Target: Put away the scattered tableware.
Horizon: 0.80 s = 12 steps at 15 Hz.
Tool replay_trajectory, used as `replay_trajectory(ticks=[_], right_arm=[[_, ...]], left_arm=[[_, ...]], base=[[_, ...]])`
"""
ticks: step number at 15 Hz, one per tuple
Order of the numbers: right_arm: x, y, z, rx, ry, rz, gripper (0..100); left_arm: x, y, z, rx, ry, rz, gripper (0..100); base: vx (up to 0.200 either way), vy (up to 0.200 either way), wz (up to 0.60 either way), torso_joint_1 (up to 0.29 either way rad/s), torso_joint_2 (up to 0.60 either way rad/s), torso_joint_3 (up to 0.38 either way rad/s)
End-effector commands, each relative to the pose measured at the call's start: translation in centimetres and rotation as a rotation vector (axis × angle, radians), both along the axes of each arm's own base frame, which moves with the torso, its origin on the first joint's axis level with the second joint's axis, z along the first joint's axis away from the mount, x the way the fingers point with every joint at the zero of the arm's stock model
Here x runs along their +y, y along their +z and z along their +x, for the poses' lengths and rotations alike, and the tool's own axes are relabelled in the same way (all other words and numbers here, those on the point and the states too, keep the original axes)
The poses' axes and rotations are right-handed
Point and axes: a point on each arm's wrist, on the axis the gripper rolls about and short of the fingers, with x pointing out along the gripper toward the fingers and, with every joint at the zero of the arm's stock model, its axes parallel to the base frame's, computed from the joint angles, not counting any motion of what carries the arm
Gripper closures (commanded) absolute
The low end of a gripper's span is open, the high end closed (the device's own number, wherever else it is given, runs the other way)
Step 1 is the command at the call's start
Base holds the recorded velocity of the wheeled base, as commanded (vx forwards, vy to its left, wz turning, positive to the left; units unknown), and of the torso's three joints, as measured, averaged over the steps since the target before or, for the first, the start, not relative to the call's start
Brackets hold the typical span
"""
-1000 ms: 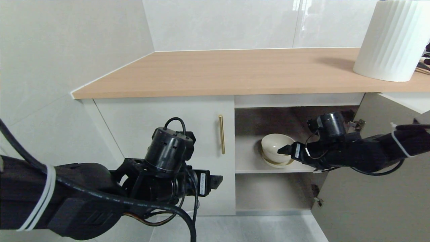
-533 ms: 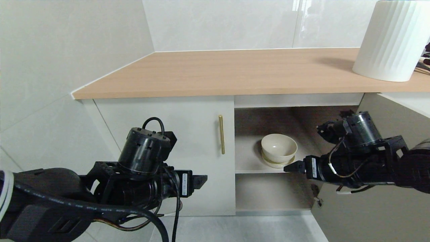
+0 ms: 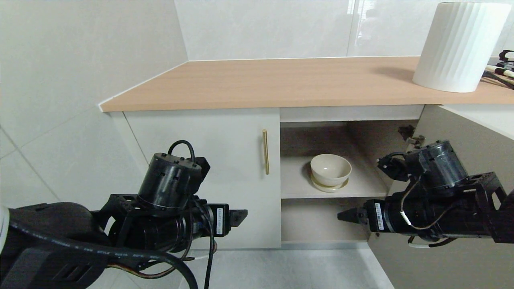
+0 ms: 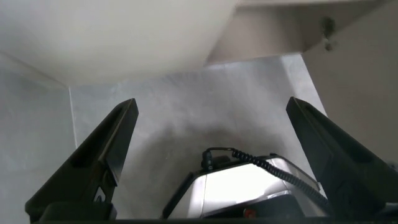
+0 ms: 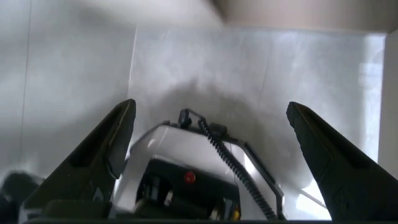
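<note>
While both arms are hanging low in front of the cabinet, the cream-coloured round bowl [image 3: 330,169] is sitting upright on a pale shallow saucer [image 3: 326,188]. Both are resting on the upper shelf [image 3: 365,185] of the open right-hand compartment, about midway across and near the front edge. The bowl's mouth is facing up.

Left gripper [image 3: 240,216] is hovering in front of the closed white cabinet door [image 3: 200,156], below the level of the slim gold bar handle [image 3: 265,151] and pointing toward the opening. From the left wrist view the left gripper [image 4: 211,155] is showing its black fingers [image 4: 99,162] spread wide, with nothing between them and grey floor [image 4: 186,106] beyond.

Right gripper [image 3: 346,216] is hovering before the lower shelf [image 3: 317,224], tip pointing left, well below the bowl and apart from it. From its own wrist view the right gripper [image 5: 211,155] is likewise showing its fingers [image 5: 99,162] parted wide and carrying nothing.

Open door [image 3: 441,261] is standing swung out on the right, behind the right arm.

Light wooden countertop [image 3: 261,84] is running above the cabinet. Tall white ribbed cylinder [image 3: 457,44] is standing at its right end. Some dark items are lying beside that cylinder at the edge; I cannot tell what they are.
</note>
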Motion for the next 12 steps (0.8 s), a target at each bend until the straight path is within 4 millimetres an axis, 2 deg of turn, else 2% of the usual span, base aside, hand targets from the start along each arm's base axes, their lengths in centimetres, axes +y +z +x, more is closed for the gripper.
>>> replay_trajectory(ticks=[1, 12], right_arm=[[0.17, -0.29, -0.07, 0.010, 0.007, -0.005, 0], [1.04, -1.15, -0.38, 0.038, 0.042, -0.024, 0]], left_arm=[[-0.02, -0.15, 0.08, 0.004, 0.002, 0.003, 0], [-0.08, -0.32, 0.15, 0.010, 0.000, 0.006, 0]], base=[[-0.200, 0.000, 0.00, -0.002, 0.00, -0.002], [-0.200, 0.000, 0.00, 0.002, 0.00, 0.004]])
